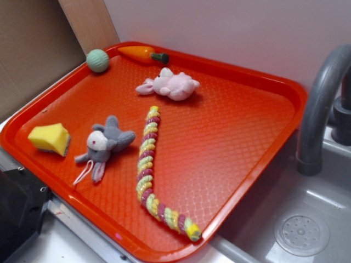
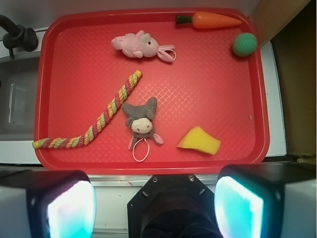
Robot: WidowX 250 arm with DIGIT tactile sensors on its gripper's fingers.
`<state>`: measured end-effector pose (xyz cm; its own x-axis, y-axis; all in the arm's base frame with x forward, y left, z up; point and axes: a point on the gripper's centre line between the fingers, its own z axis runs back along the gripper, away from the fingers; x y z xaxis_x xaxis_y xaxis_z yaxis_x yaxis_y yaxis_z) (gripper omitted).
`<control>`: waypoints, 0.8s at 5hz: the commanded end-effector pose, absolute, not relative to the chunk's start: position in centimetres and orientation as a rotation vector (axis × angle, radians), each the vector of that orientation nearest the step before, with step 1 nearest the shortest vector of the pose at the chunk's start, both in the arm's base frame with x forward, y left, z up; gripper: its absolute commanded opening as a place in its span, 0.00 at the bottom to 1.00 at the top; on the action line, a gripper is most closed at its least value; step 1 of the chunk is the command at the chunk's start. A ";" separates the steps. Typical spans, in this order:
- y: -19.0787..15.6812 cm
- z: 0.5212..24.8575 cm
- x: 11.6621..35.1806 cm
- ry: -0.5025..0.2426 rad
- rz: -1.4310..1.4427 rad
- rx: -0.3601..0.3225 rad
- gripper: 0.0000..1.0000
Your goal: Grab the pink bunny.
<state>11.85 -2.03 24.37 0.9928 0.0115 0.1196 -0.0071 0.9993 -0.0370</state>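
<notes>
You are looking down at a red plastic tray (image 2: 54, 74) that fills most of the wrist view and sits beside a grey sink (image 1: 307, 219) at the right of the exterior view. The pink bunny (image 2: 136, 44) lies on its side near the top of the wrist frame, a little left of centre, with its ears trailing to the right. In the exterior view the same bunny (image 1: 173, 85) rests in the upper middle of the tray, apart from everything else, so you have bare tray on all sides of it.

Your gripper (image 2: 154, 203) shows at the bottom edge of the wrist view, its two fingers (image 2: 67, 206) standing wide apart with nothing between them. It appears high and off the near edge of the tray, well away from the bunny, which suggests the reach has not begun.

A grey plush animal (image 2: 142, 121) lies at the centre of the wrist frame, directly between you and the bunny, and is the likely thing to seize by mistake. A braided rope toy (image 2: 99, 119) runs diagonally to its left. A yellow sponge wedge (image 2: 200, 141) sits lower right, a carrot toy (image 2: 213, 20) at the top edge, and a green ball (image 2: 244, 43) upper right.
</notes>
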 end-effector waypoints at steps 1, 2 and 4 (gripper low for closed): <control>-2.0 24.4 11.8 -0.120 0.009 -0.037 1.00; -1.4 24.2 15.6 -0.203 -0.125 -0.068 1.00; -1.8 20.7 24.1 -0.203 -0.433 0.061 1.00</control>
